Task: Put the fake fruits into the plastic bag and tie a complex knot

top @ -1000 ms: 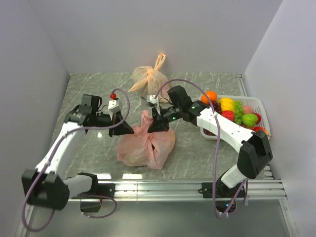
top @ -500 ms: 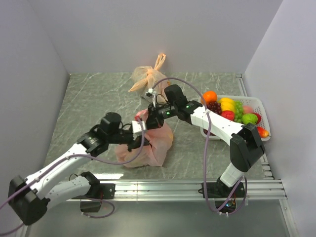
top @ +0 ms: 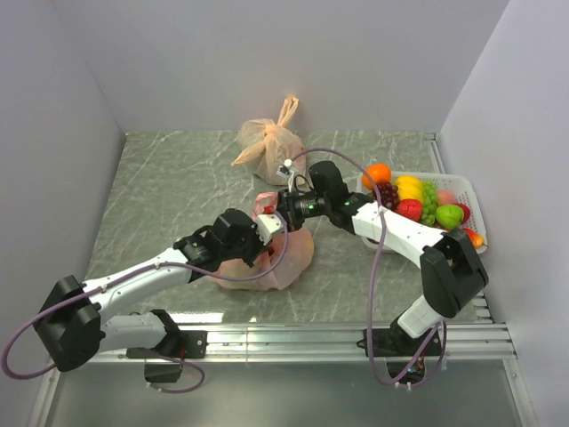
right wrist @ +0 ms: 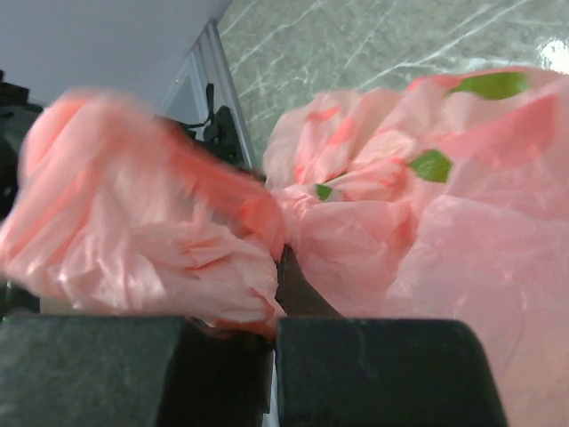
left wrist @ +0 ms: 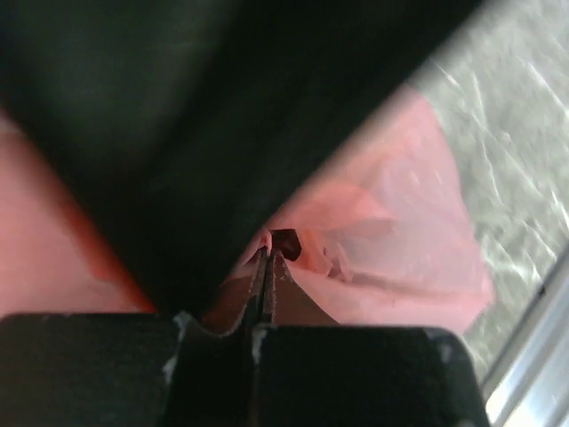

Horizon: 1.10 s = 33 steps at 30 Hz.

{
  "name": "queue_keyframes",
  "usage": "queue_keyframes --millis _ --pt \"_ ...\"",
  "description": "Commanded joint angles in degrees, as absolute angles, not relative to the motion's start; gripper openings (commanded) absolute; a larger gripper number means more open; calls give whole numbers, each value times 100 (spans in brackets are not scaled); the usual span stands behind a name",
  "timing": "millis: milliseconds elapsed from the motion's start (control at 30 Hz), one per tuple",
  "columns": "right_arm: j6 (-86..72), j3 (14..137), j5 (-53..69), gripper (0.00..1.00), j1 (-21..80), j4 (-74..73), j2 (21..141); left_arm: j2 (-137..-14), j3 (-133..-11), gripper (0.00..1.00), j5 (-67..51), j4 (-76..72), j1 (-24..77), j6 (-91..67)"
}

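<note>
Pink-red film is what worries me most. The pink-red plastic bag (top: 277,260) is thin, and both arms have hold of its top, so a hard pull apart could tear a handle or strip it out of a pinch. The arms also cross very near each other above the bag, and I judge a careless swing could knock one wrist into the other.

My right gripper (right wrist: 276,271) is clenched on a crumpled wad of handle (right wrist: 133,240), with the bag's body just beyond it and green fruit (right wrist: 431,165) showing through the skin. My left gripper (left wrist: 269,260) is pressed tight too, with pink film at its tips, so I take it to be pinching the bag, though its wrist view is mostly blocked.

The bag sits mid-desk (top: 160,196), right under both grippers. If it gets lifted or dragged sideways, it could roll and loosen the half-made knot. More fake fruits (top: 418,200) lie in the white basket (top: 473,194), well off to the right.
</note>
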<state>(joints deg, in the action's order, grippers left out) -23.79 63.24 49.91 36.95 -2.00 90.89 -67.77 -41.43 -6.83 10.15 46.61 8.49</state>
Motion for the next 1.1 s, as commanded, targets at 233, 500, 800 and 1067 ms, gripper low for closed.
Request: queue_keyframes --millis 233,500,800,1067 --pt "-1750 6635 5054 39 3218 -869 8614 -6249 -3850 0 -1256 351 4034 474" --pt "-957 6523 5098 50 2866 -1152 8209 -6276 -3858 0 -1914 378 3867 387" --pt "-1476 6820 5124 62 2804 -730 9394 -6670 -4051 0 -1690 650 3850 97" --pt "-2152 6066 6028 40 3014 -168 9695 -7022 -4017 0 -1336 106 3569 -685"
